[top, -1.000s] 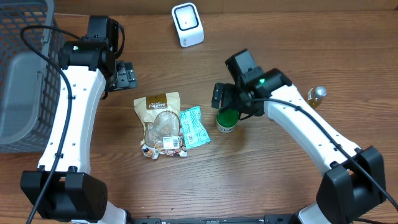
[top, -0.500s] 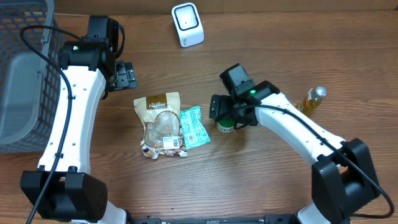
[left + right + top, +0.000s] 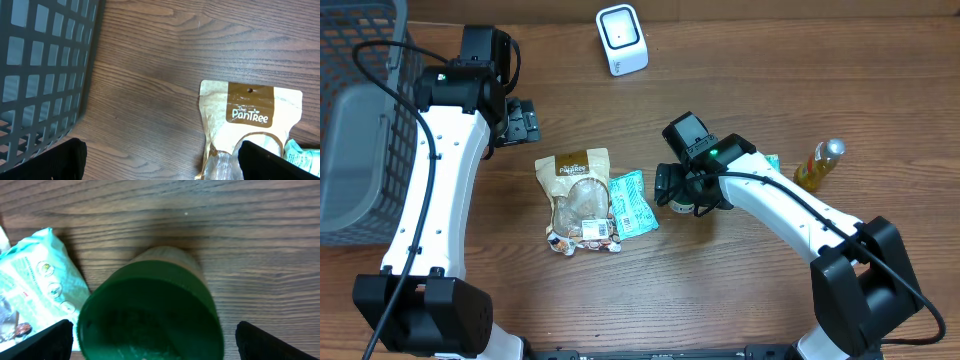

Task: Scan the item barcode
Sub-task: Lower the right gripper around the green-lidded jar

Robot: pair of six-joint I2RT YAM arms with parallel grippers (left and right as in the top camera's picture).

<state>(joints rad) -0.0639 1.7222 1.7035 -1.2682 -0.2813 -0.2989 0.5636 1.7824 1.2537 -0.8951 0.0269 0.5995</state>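
Note:
A jar with a green lid point(image 3: 150, 315) stands upright on the wood table, filling the right wrist view. My right gripper point(image 3: 162, 345) is open just above it, one fingertip on each side of the lid, not closed on it. From overhead the right gripper point(image 3: 686, 190) covers most of the jar point(image 3: 681, 207). The white barcode scanner point(image 3: 621, 40) stands at the back centre. My left gripper point(image 3: 525, 122) hovers open and empty beside the basket; the left wrist view shows its open jaws point(image 3: 162, 162) over bare wood near a brown pouch point(image 3: 250, 115).
The brown snack pouch point(image 3: 580, 195) and a teal packet point(image 3: 632, 203) lie flat left of the jar. A yellow bottle point(image 3: 818, 163) stands at the right. A dark grey wire basket point(image 3: 355, 130) fills the left side of the table.
My right arm has moved down, bringing its open gripper closer to the green-lidded jar. The left arm has not moved.

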